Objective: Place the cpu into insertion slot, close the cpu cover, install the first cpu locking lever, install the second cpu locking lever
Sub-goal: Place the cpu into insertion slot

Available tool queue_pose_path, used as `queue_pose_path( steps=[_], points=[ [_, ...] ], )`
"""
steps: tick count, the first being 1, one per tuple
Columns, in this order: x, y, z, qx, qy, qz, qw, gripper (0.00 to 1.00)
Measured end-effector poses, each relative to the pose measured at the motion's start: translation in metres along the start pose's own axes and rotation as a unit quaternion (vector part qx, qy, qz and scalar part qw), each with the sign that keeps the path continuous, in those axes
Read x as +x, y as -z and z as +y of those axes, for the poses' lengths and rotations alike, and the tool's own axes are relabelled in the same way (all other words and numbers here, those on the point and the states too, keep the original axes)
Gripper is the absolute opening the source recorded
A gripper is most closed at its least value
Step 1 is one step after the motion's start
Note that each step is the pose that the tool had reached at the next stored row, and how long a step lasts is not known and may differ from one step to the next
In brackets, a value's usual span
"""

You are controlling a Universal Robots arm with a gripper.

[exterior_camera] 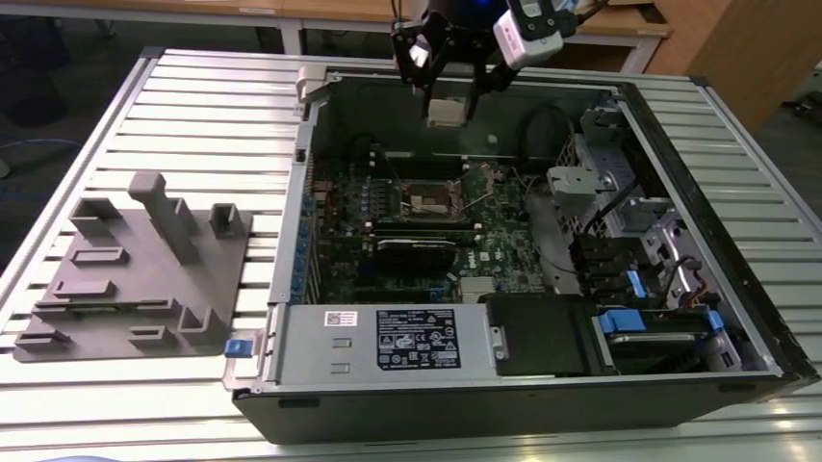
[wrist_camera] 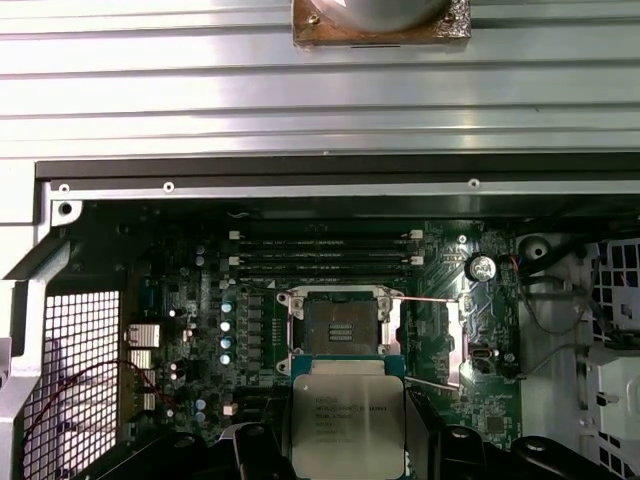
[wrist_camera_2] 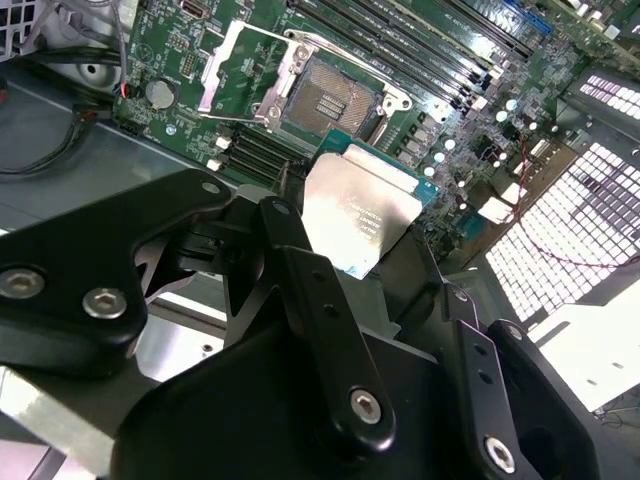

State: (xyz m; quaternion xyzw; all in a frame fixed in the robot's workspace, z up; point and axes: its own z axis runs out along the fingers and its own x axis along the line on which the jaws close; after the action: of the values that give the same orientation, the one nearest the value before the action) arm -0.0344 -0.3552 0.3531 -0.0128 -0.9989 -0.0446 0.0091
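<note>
End effector [wrist_camera_2: 362, 245] grips cpu [wrist_camera_2: 360, 205] by its edges; cpu hangs above slot [wrist_camera_2: 325, 100], apart from it; cover [wrist_camera_2: 213, 75] flipped open beside slot.

A slatted silver table [exterior_camera: 192, 106], its slats running across the exterior view, carries 2 large things. An open computer case [exterior_camera: 385, 395] lies on its side over the middle and the exterior view's right, with its black wall toward the camera. Just beside it, on the exterior view's left, rests a flat grey fixture [exterior_camera: 129, 279] with upright posts and slots. In the first wrist view, a square plate [wrist_camera: 305, 30] bearing a round metal body sits on the table beyond the case's rim.
</note>
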Motion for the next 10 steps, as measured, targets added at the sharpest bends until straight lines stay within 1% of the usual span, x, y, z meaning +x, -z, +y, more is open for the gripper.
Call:
queue_pose_path(
  steps=[10],
  points=[
    [-0.0001,-0.0032,-0.0003,-0.0001,0.000,0.0000,1.00000,0.54]
  ],
)
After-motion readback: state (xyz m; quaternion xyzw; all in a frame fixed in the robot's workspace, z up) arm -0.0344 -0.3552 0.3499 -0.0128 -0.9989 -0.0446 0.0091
